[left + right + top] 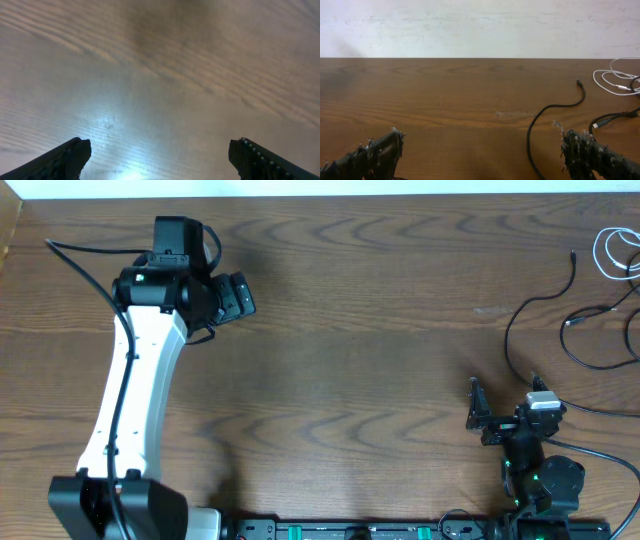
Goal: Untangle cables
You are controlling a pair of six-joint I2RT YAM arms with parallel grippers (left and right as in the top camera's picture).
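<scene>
Your cables (508, 338) all lie at the right-hand side of the table (380, 330), toward its far edge, and neither arm is touching them. The long black cable (532, 122) has its long axis running roughly near-to-far: it starts just beside the right gripper (478, 410), bows out to the left, then swings up and right so that its small plug end points at the far edge. The white cable (597, 250) sits in loose loops in the far right corner (part of it is cut off by the edge of the overhead view). Between those 2 lies a second black cable (598, 123) – its plug end points left, toward the middle of the table, and the cord trails off to the right. The right gripper is low at the near right, its 2 fingers spread wide with nothing between them, facing the far edge. The left gripper (243, 295) is well apart from all this, out over bare wood at the far left – jaws also wide apart and holding nothing.
</scene>
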